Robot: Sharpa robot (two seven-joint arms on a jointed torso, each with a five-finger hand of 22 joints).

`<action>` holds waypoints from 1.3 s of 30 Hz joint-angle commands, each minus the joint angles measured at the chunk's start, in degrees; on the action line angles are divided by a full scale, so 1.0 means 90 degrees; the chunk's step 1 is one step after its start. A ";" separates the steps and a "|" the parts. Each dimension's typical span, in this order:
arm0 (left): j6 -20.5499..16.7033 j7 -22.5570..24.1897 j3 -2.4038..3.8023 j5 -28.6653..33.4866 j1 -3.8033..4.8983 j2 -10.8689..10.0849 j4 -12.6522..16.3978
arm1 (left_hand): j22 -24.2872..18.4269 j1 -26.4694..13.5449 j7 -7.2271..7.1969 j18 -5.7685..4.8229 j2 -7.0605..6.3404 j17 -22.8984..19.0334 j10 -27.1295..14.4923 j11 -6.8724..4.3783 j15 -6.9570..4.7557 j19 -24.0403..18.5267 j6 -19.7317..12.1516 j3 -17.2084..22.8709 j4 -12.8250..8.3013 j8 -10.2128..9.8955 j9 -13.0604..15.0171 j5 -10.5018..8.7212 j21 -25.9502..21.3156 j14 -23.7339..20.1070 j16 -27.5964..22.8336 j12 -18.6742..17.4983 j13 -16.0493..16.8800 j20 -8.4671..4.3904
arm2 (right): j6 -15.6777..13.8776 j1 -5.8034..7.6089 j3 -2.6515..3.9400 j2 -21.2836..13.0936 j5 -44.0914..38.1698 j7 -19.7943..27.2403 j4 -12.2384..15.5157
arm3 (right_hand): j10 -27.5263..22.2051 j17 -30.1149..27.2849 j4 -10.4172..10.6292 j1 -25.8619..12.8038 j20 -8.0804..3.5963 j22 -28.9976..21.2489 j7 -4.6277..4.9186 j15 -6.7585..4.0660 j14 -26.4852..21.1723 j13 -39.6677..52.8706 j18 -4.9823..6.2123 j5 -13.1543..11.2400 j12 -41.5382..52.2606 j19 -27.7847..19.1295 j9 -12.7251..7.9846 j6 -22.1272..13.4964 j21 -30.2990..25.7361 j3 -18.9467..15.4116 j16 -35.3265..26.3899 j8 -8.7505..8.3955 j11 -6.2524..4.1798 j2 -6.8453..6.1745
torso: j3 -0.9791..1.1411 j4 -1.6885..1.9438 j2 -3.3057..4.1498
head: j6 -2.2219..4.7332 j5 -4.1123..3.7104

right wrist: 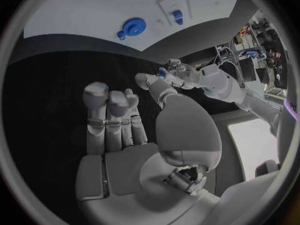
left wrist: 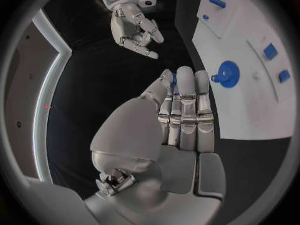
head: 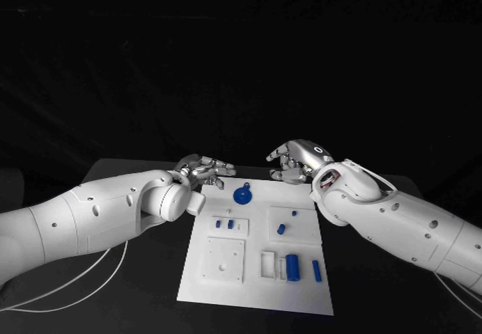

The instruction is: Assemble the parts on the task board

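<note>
Left hand (left wrist: pixel 178 110) pinches a small blue part (left wrist: pixel 174 81); no writing legible.

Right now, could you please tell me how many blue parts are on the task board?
7: gear at the far end, two pegs mid-left, two pieces mid-right, cylinder and slim bar near. Another blue bit seems pinched in the fingers of the left hand.

A robotics lab: black-draped table (head: pixel 131 167), white task board (head: pixel 263 257), cluttered equipment bench (right wrist: pixel 253 47).
</note>
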 commanded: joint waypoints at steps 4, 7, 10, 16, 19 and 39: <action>0.0124 0.0575 0.0004 -0.2466 0.0075 -0.0008 -0.0177 | 0.0030 -0.0002 -0.0002 0.0108 0.0048 0.0002 0.0098 -0.0072 -0.0018 0.0009 0.0021 -0.0011 -0.0068 -0.0014 0.0005 -0.0003 -0.0034 0.0026 -0.0009 0.0022 0.0012 -0.0030 | -0.0417 -0.0025 0.0201 -0.0304 0.1404 0.0405 -0.0063 | -0.0075 -0.0048 0.0004 0.0039 0.0054 0.0506 0.0012 0.0025 -0.0044 -0.0110 0.0062 0.0071 -0.0083 0.0214 0.0006 -0.0042 -0.0087 -0.0051 -0.0059 0.0001 -0.0003 0.0018 | 0.0002 -0.0022 -0.0009 | 0.0057 0.0040; 0.0228 0.0671 0.0000 -0.3336 0.0113 -0.0003 -0.0267 | 0.0079 0.0029 -0.0001 0.0113 0.0032 0.0007 0.0114 -0.0073 -0.0024 0.0022 0.0028 -0.0022 -0.0117 -0.0015 0.0002 0.0034 -0.0026 0.0041 -0.0007 0.0022 0.0013 -0.0040 | -0.0416 -0.0027 0.0270 -0.0436 0.1916 0.0505 -0.0140 | -0.0082 -0.0056 0.0005 0.0043 0.0054 0.0506 0.0014 0.0026 -0.0054 -0.0116 0.0061 0.0081 -0.0074 0.0213 0.0006 -0.0046 -0.0100 -0.0078 -0.0071 0.0001 -0.0002 0.0046 | 0.0006 -0.0021 -0.0007 | 0.0082 0.0051; 0.0432 0.0750 -0.0012 -0.4339 0.0167 0.0022 -0.0373 | 0.0139 0.0048 -0.0003 0.0127 0.0012 0.0007 0.0123 -0.0069 -0.0026 0.0027 0.0022 -0.0005 -0.0171 -0.0015 -0.0002 0.0132 0.0002 0.0047 -0.0012 0.0023 0.0014 -0.0045 | -0.0419 -0.0028 0.0328 -0.0533 0.2299 0.0626 -0.0262 | -0.0096 -0.0055 -0.0009 0.0039 0.0055 0.0508 0.0016 0.0027 -0.0059 -0.0127 0.0060 0.0135 -0.0060 0.0215 0.0006 -0.0044 -0.0118 -0.0133 -0.0067 0.0000 0.0001 0.0081 | 0.0008 -0.0029 -0.0016 | 0.0094 0.0075; 0.0673 0.0820 -0.0139 -0.5818 0.0261 0.0074 -0.0478 | 0.0217 0.0059 -0.0006 0.0137 0.0001 0.0009 0.0140 -0.0073 -0.0031 0.0024 0.0029 -0.0004 -0.0225 -0.0017 -0.0006 0.0095 0.0019 0.0070 -0.0024 0.0023 0.0015 -0.0046 | -0.0454 -0.0029 0.0498 -0.0722 0.2595 0.0824 -0.0445 | -0.0124 -0.0088 -0.0054 0.0047 0.0056 0.0497 0.0016 0.0028 -0.0077 -0.0165 0.0065 0.0202 -0.0081 0.0204 0.0006 -0.0036 -0.0188 -0.0158 -0.0108 0.0000 0.0001 0.0114 | 0.0015 -0.0009 -0.0037 | 0.0082 0.0118; 0.0766 0.0842 -0.0226 -0.6389 0.0282 0.0100 -0.0498 | 0.0223 0.0074 -0.0007 0.0137 -0.0005 0.0012 0.0142 -0.0072 -0.0031 0.0018 0.0031 -0.0007 -0.0234 -0.0017 -0.0006 0.0083 0.0021 0.0070 -0.0022 0.0024 0.0015 -0.0046 | -0.0476 -0.0029 0.0550 -0.0793 0.2705 0.0887 -0.0510 | -0.0115 -0.0085 -0.0061 0.0045 0.0055 0.0500 0.0014 0.0026 -0.0074 -0.0160 0.0064 0.0220 -0.0069 0.0209 0.0006 -0.0034 -0.0176 -0.0162 -0.0103 0.0001 0.0000 0.0118 | 0.0015 -0.0025 -0.0046 | 0.0094 0.0111; 0.0867 0.0833 -0.0635 -0.8252 0.0266 0.0280 -0.0574 | 0.0240 0.0156 -0.0014 0.0141 -0.0035 0.0051 0.0163 -0.0072 -0.0034 -0.0026 0.0063 -0.0050 -0.0229 -0.0021 -0.0017 0.0088 0.0117 0.0060 -0.0011 0.0022 0.0015 -0.0053 | -0.0445 -0.0029 0.0621 -0.0888 0.2882 0.0977 -0.0579 | -0.0132 -0.0093 -0.0087 0.0013 0.0055 0.0496 0.0014 0.0027 -0.0078 -0.0183 0.0064 0.0271 -0.0073 0.0209 0.0006 -0.0028 -0.0209 -0.0202 -0.0107 0.0000 0.0001 0.0148 | 0.0011 -0.0033 -0.0030 | 0.0016 0.0060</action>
